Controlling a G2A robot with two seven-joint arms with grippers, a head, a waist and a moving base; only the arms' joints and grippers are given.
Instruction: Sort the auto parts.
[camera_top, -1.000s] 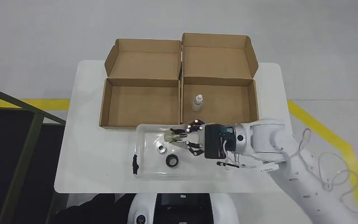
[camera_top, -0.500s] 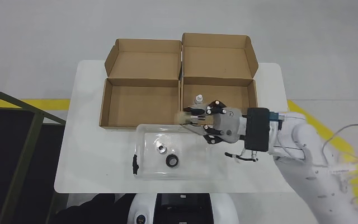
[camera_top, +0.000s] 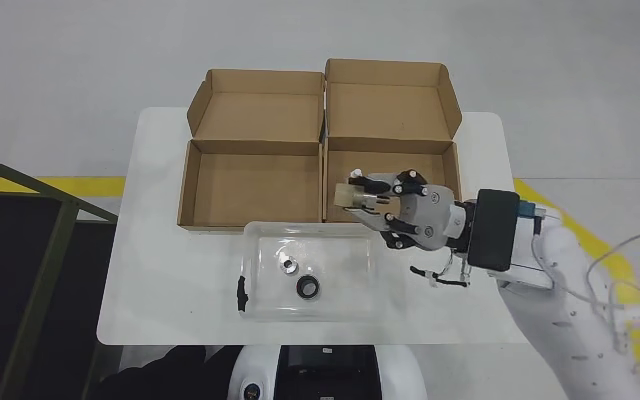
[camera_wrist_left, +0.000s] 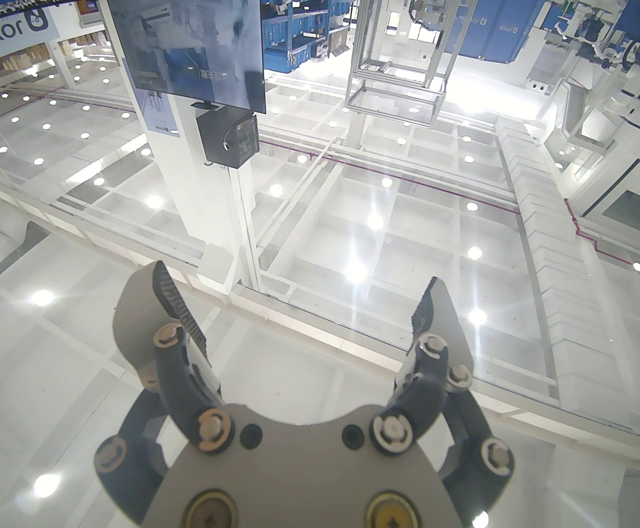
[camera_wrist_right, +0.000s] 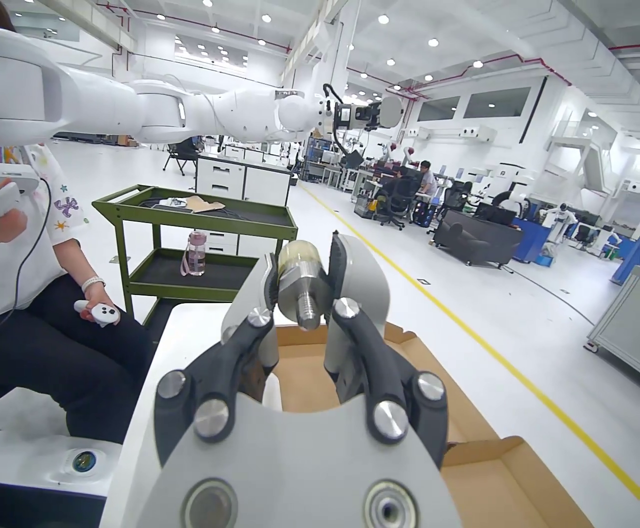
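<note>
Two cardboard boxes (camera_top: 250, 190) (camera_top: 435, 165) just behind clear tray (camera_top: 340, 295) with black ring (camera_top: 308, 289)

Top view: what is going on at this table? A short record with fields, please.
Right gripper: shut on a threaded metal bolt with a yellowish cap, above the right brown cardboard box
Left gripper: open, holding nothing
Clear plastic tray: holds a small silver ring and a black ring
Left brown cardboard box: side by side with the right one
</note>
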